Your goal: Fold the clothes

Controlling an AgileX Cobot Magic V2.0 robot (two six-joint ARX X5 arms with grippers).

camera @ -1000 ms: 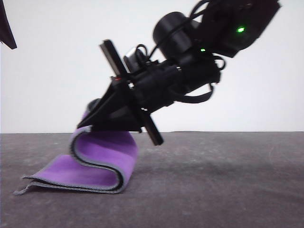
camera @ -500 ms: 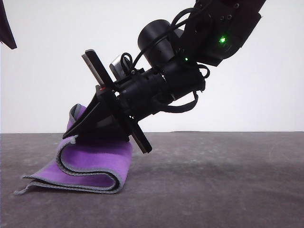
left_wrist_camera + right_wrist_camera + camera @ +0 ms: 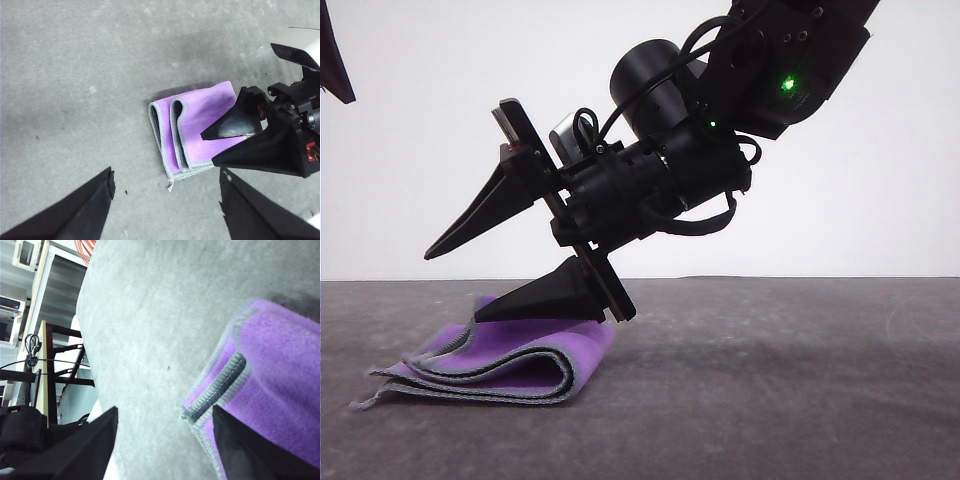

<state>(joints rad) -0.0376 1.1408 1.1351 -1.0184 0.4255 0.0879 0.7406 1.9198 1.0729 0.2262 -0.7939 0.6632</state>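
The clothes [image 3: 520, 352] are one purple cloth with grey edging, lying folded in layers on the grey table [image 3: 770, 400]. My right gripper [image 3: 451, 287] is open just above it. Its lower finger rests close over the top layer and its upper finger is raised. From the left wrist, the folded cloth [image 3: 197, 117] shows two looped edges, with the right gripper [image 3: 208, 148] reaching over it. My left gripper [image 3: 166, 177] hangs open high above the table, holding nothing. The right wrist view has the cloth's edge [image 3: 270, 365] beside the open right gripper [image 3: 164, 412].
A dark part of the left arm [image 3: 335, 60] hangs at the top left of the front view. Grey tabletop [image 3: 75, 75] stretches around the cloth. Beyond the table edge stand a dark frame and shelving [image 3: 45, 355].
My right gripper has opened and let go of the cloth. The raised purple fold has dropped flat onto the layers below.
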